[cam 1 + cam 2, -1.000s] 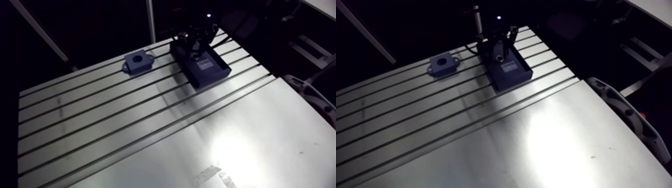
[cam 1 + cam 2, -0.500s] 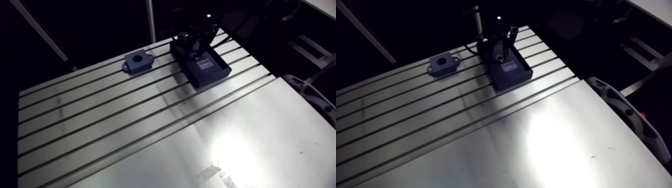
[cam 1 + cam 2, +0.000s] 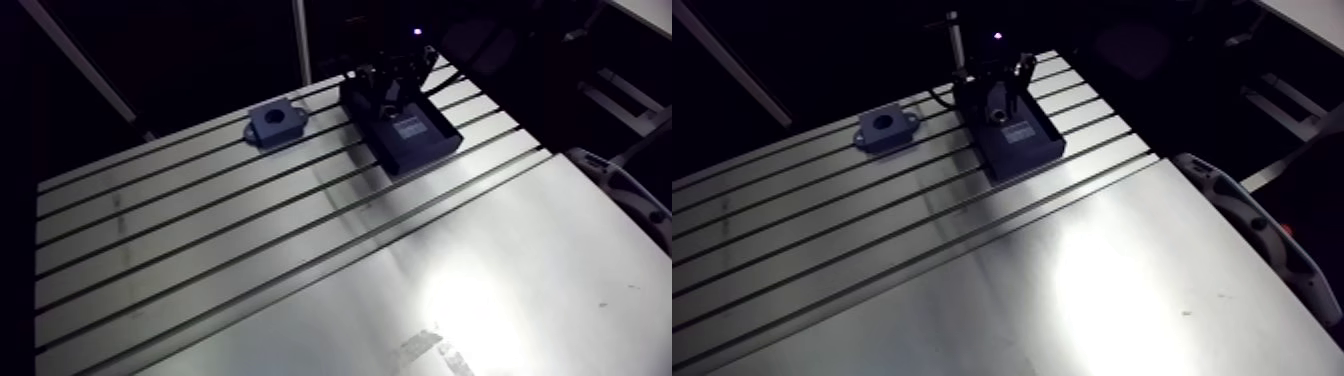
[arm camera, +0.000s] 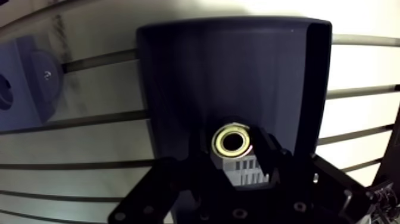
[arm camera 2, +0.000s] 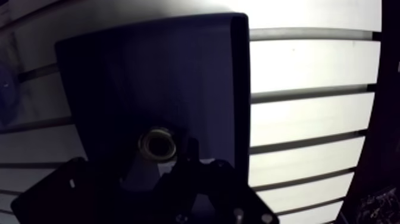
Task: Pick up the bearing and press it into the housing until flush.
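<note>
Slotted aluminium tabletop (image 3: pixel 250 260) in the arm view, with two dark things on its far side. My pincer (image 4: pixel 245 162) is down inside an open dark tray (image 4: pixel 196 83), so the tray fills about half of the wrist view.

The bearing (image 4: pixel 233 141) is a small pale metal ring with a dark centre hole, and it is the only thing I can see in the tray. It sits near the middle of the tray, right at the pincer's tip. I cannot tell whether the pincer is apart, together or clamped on the ring, because its tip and the ring overlap in shadow. I judge the arm is low in the tray because this is the pick-up step, and the ring is not yet lifted clear of the walls.

The housing (image 3: pixel 276 122) is a dark flanged block with a round bore facing up. It sits on the tabletop near the tray, not touching it. The bore looks empty to me, open to take the ring from above. Pressing has not begun, and I judge the tray walls call for a straight upward lift first.
</note>
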`<state>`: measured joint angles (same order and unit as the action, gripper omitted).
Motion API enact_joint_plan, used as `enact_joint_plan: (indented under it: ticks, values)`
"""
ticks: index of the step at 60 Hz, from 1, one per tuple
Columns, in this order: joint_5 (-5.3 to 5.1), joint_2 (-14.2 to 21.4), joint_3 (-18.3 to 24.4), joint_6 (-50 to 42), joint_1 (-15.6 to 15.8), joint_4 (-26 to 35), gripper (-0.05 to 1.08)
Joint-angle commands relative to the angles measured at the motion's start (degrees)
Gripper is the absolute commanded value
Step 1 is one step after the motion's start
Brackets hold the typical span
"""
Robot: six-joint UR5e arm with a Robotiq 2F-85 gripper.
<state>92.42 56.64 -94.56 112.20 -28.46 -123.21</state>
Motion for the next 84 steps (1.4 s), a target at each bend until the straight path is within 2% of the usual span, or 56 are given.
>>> enact_joint_plan:
  ticks: [1, 39, 63, 65, 66, 67, 68, 72, 84]
  values:
    - [0.01, -0.01, 0.04, 0.00, 0.05, 0.03, 0.50]
    - [0.17, -0.01, 0.11, -0.01, 0.06, -0.06, 0.55]
    - [0.09, 1.52, 1.16, 0.26, 0.14, 0.80, 0.57]
    - [0.46, 1.87, 1.40, 0.19, 0.15, 0.97, 0.57]
    - [0.96, 2.14, 1.59, 0.10, 0.23, 1.29, 0.57]
    - [0.96, 2.14, 1.59, 0.10, 0.23, 1.29, 0.57]
    - [1.49, 2.41, 1.77, 0.01, 0.24, 1.94, 0.57]
    - [2.07, 3.17, 2.19, -0.16, 0.40, 3.73, 0.59]
    - [2.01, 5.66, 2.84, -1.06, 1.97, 5.56, 0.60]
